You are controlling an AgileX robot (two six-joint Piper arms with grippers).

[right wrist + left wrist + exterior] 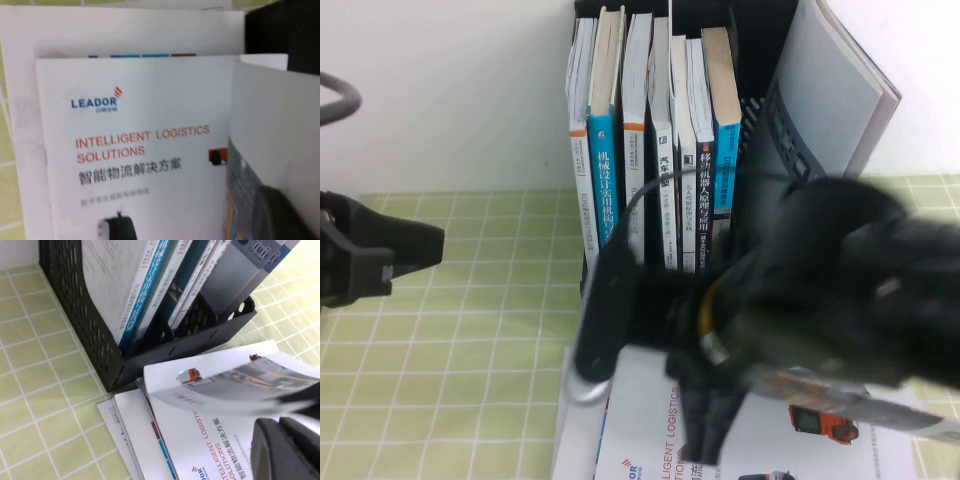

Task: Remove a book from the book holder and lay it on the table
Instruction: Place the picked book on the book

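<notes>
Book (240,382) hangs nearly flat in right gripper (790,385) over white brochure (135,150) at table (450,330) near edge; left gripper (380,255) parked far left, jaw state unclear.

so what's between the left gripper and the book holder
Just bare table, in the high view. The left gripper sits at the left edge; the right gripper hangs low before the book holder.

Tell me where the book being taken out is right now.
The book is out of the book holder, in the right gripper low over the white brochure lying before the holder, on the table's right side. The left gripper sits far left.
</notes>
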